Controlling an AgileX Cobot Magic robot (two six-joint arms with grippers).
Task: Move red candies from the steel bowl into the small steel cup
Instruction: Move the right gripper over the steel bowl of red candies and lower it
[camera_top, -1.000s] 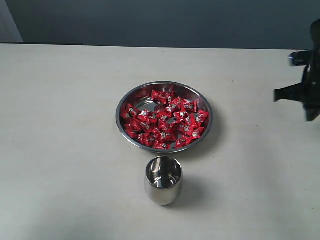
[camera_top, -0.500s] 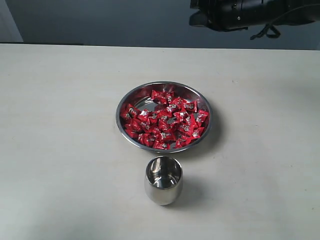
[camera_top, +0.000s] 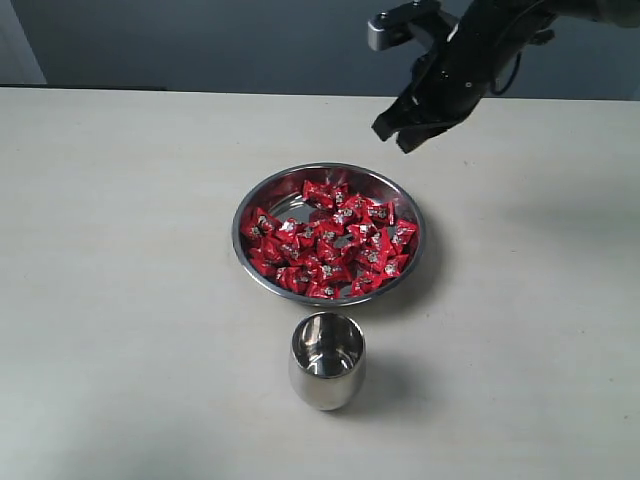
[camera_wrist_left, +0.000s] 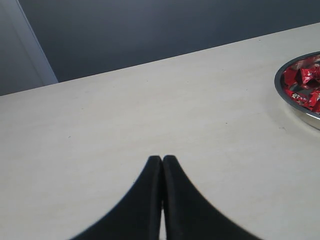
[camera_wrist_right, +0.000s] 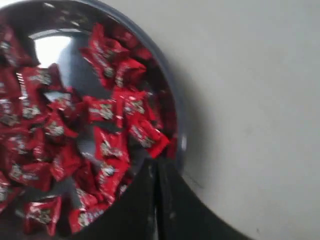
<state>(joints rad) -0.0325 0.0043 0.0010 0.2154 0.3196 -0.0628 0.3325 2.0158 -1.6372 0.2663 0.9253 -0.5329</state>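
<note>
Right gripper (camera_top: 408, 128) hovered near the far rim of the steel bowl (camera_top: 283, 188), jaws closed on nothing.
All red candies (camera_top: 330, 245) lay in the bowl; the small steel cup (camera_top: 327, 360) looked empty, so nothing seemed moved yet.

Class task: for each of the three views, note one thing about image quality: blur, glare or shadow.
Right wrist view: blurred, the red candies smeared, a white glare patch on the bare bottom of the steel bowl. Exterior view: sharp, the small steel cup throwing a soft shadow toward the image's right. Left wrist view: sharp, evenly lit table, no strong shadows.
</note>
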